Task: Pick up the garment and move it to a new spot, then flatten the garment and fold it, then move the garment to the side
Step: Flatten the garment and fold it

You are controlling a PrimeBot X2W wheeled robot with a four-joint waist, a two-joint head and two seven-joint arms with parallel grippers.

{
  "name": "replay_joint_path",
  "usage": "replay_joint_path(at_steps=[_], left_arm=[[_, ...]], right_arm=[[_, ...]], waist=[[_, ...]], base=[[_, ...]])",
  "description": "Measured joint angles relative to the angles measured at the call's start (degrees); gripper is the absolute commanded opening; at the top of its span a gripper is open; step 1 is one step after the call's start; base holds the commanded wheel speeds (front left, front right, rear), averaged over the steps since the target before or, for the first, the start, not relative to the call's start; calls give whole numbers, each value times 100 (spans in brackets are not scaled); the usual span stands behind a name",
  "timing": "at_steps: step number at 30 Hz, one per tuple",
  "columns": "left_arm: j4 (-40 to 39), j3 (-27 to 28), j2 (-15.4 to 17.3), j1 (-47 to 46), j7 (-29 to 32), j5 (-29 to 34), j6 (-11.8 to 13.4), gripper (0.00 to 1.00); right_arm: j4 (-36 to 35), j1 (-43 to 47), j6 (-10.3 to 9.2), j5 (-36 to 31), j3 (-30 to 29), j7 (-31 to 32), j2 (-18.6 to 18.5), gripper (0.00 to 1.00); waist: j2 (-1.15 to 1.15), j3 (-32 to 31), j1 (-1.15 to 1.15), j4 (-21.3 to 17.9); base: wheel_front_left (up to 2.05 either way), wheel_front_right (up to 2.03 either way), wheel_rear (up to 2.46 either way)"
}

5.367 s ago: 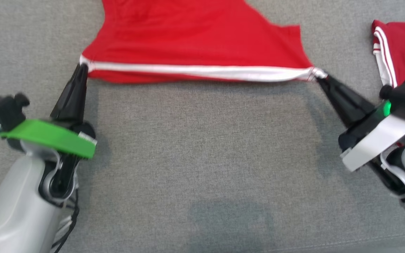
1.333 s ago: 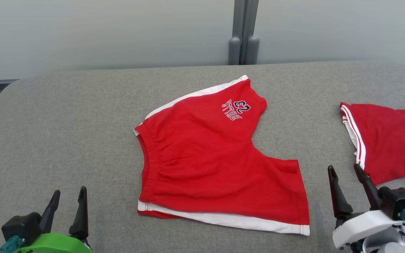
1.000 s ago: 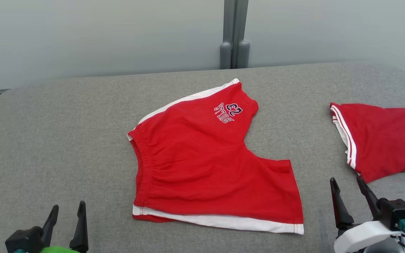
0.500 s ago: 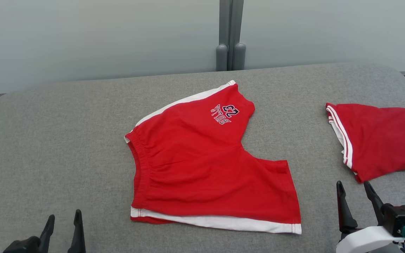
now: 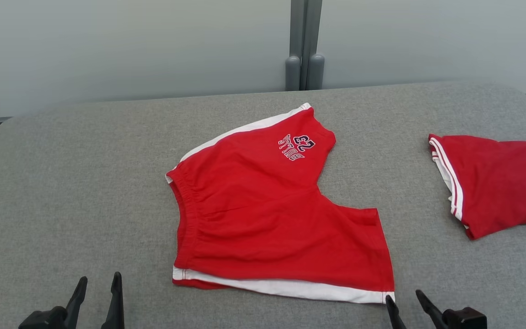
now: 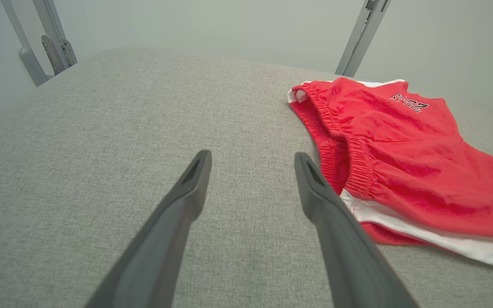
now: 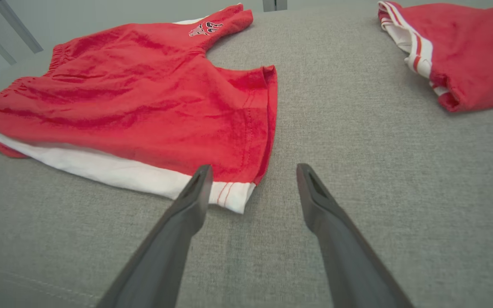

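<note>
Your left pincer (image 5: 100,277) sits low at the near left, fingers spread and empty, pointing across the grey surface (image 5: 85,160). Your right pincer (image 5: 403,295) is equally spread, holding nothing, its tips just beside the white-hemmed near corner of the red shorts (image 5: 263,205), which lie flat mid-surface. A second red garment (image 5: 496,183) lies well apart, far right.

Shorts (image 5: 272,214) centre of cushion (image 5: 85,183) — second garment (image 5: 500,183) rightward

Lab-like test cell: grey fabric-covered table (image 5: 85,151), frosted partition panels (image 5: 130,45), metal post (image 5: 304,41) behind.
</note>
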Motion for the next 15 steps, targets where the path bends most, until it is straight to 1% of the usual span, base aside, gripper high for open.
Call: replay_joint_path(at_steps=[7, 10, 12, 14, 15], left_arm=[[33, 109, -81, 0, -1, 119, -66, 100], [44, 132, -115, -1, 0, 159, -105, 100], [47, 147, -142, -7, 0, 171, -132, 100], [52, 156, -183, -18, 0, 215, -165, 100], [55, 157, -207, -19, 0, 224, -190, 100]], right_arm=[[313, -27, 82, -1, -3, 0, 51, 100], [392, -141, 121, -2, -2, 0, 60, 77], [449, -260, 144, -27, -2, 0, 66, 73], [519, -379, 188, -45, 5, 0, 69, 51], [567, -413, 221, -45, 16, 0, 70, 49]], waist=[[0, 29, 0, 8], [0, 58, 0, 4], [0, 93, 0, 3], [0, 109, 0, 4], [0, 114, 0, 6]], base=[[0, 0, 0], [0, 0, 0], [0, 0, 0], [0, 0, 0], [0, 0, 0]])
